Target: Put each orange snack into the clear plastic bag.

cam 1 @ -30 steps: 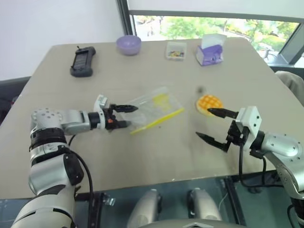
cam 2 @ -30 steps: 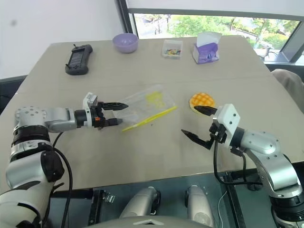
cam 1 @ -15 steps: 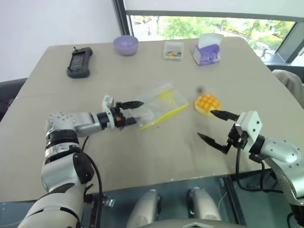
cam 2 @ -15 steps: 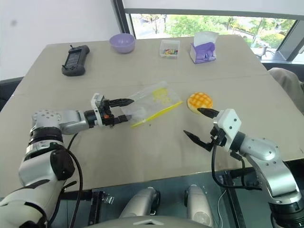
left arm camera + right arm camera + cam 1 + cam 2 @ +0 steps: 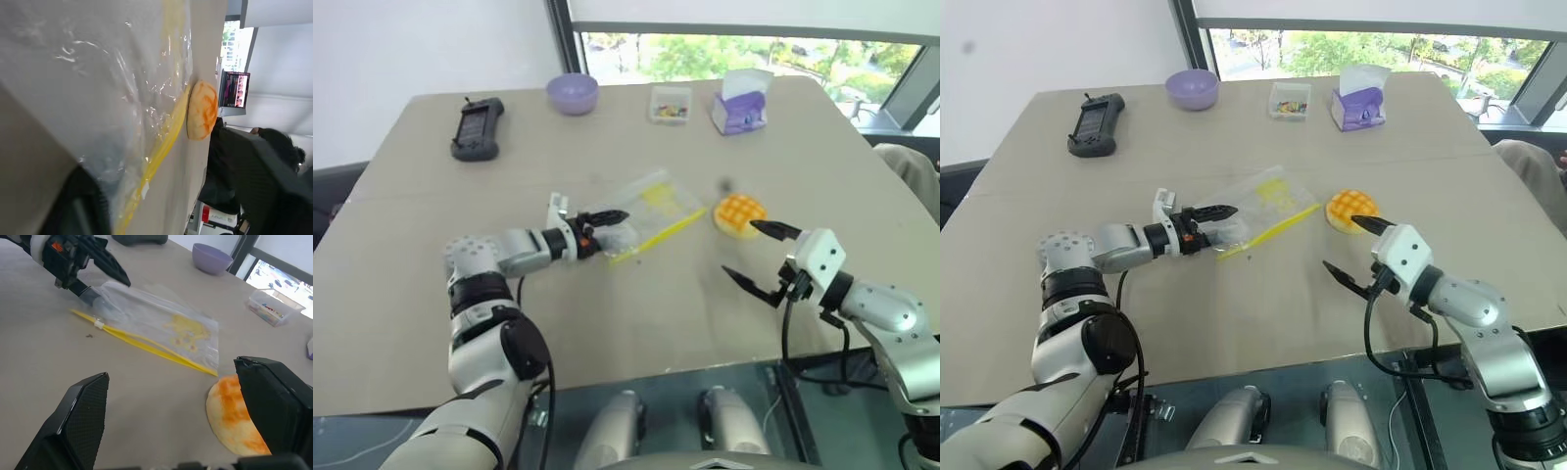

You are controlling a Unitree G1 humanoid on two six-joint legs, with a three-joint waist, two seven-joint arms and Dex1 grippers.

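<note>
Waffle-gridded round orange snack (image 5: pixel 742 213) beside crinkled clear plastic bag (image 5: pixel 646 211).

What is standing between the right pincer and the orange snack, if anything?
Nothing visible. The right pincer is open just in front of the orange snack, with only bare table between them. The clear plastic bag lies to the snack's left, where the left pincer reaches it.

Both arms are silver-grey with black joint bands and looping black cables. The left gripper (image 5: pixel 607 227) has orange accents; the right gripper (image 5: pixel 756 258) sits on a white block.
</note>
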